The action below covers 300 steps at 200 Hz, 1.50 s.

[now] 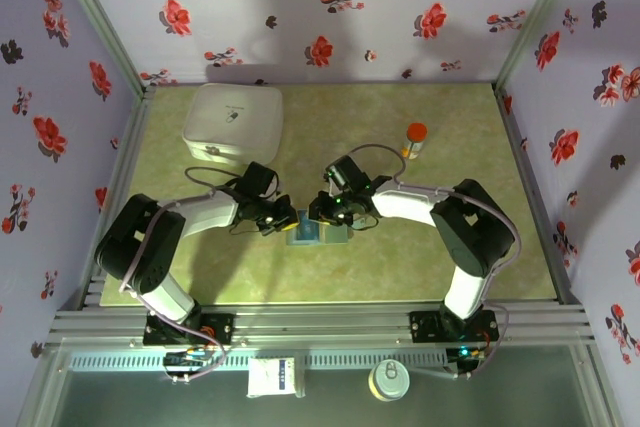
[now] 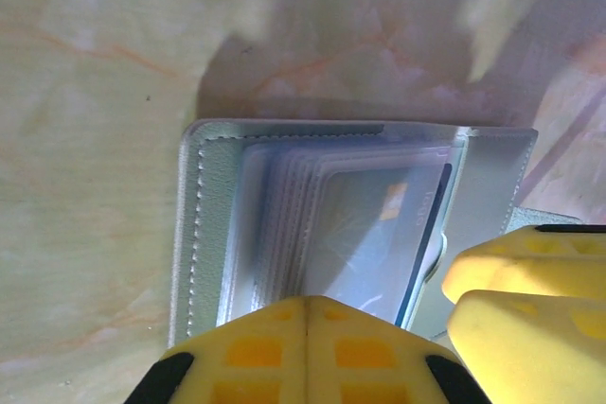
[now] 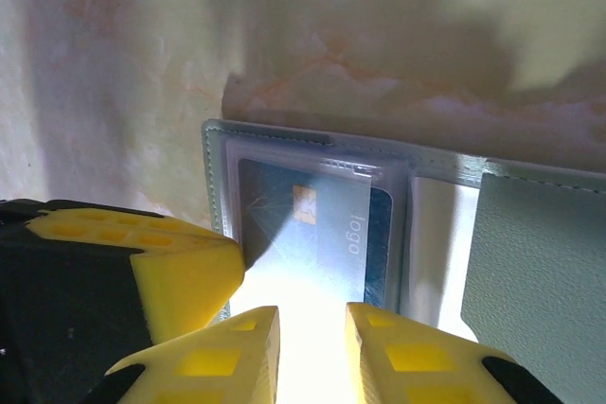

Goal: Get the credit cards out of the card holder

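Left tool [image 2: 305, 314] closed; right tool [image 3: 312, 317] narrowly parted; card holder [image 1: 318, 233] open, long axis left-right.

The card holder [image 2: 201, 234] is seen as a soft, matt, leather-like material, stitched along its 9 o'clock edge. Its sleeves [image 2: 284, 224] are made of clear, glossy plastic film, and a blue credit card [image 3: 312, 229] of smooth, shiny plastic is enclosed. The table [image 1: 380, 267] is finished smooth and marbled. Matt yellow moulded plastic with a recessed grid is used for the pads [image 2: 256, 352] of the left gripper [image 2: 305, 328].
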Available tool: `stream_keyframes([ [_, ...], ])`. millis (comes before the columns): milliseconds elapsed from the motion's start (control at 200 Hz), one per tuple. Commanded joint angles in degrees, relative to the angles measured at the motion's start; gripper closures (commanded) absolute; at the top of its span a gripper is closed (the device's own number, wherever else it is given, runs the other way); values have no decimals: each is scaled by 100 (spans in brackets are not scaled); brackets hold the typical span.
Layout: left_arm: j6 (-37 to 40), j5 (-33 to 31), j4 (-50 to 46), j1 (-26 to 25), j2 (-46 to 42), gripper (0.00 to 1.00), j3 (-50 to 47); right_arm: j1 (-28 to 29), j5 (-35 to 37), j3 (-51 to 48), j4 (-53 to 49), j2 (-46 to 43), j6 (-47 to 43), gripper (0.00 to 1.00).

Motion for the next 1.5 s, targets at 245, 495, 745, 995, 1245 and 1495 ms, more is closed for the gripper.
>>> stream_keyframes([
  [245, 139, -268, -372, -47, 165, 100, 67, 10, -176, -125, 200, 176, 39, 75],
  [495, 135, -331, -403, -49, 127, 100, -2, 7, -183, -92, 133, 284, 39, 79],
  [745, 122, -356, -429, -47, 60, 100, 7, 1, 213, -55, -315, 179, -122, 79],
  [995, 119, -349, -451, -47, 3, 100, 22, -1, 336, -76, -446, -91, -208, 77],
  [1245, 136, -317, -576, -49, -104, 98, 164, -1, 359, -127, -428, -233, -230, 77],
  [1495, 159, -304, -661, -56, -140, 98, 262, -9, 35, -291, 110, -325, -70, 75],
])
